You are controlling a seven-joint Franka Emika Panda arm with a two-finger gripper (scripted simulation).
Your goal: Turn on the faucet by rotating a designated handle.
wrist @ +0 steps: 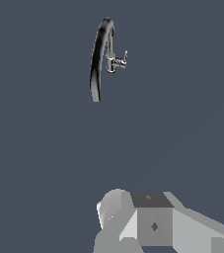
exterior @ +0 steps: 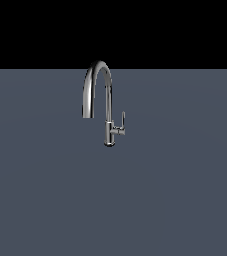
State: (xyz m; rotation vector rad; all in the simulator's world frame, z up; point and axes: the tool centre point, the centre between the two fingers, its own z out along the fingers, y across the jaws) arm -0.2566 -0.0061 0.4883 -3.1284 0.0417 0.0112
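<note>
The chrome faucet [exterior: 108, 100] stands upright on the grey floor, its arched gooseneck spout bending toward the exterior view's left. The handle [exterior: 122, 123] is a short thin lever on a side stub of the post, on the exterior view's right, pointing up. The wrist view shows the faucet [wrist: 97, 59] from above and far off, with the handle [wrist: 123, 60] beside the post. Only part of my gripper's grey hand body [wrist: 153, 225] shows in the wrist view, well apart from the faucet. Its fingers are hidden. The arm does not show in the exterior view.
A flat grey floor [exterior: 45, 200] spreads around the faucet, with a black background behind it. No other objects show.
</note>
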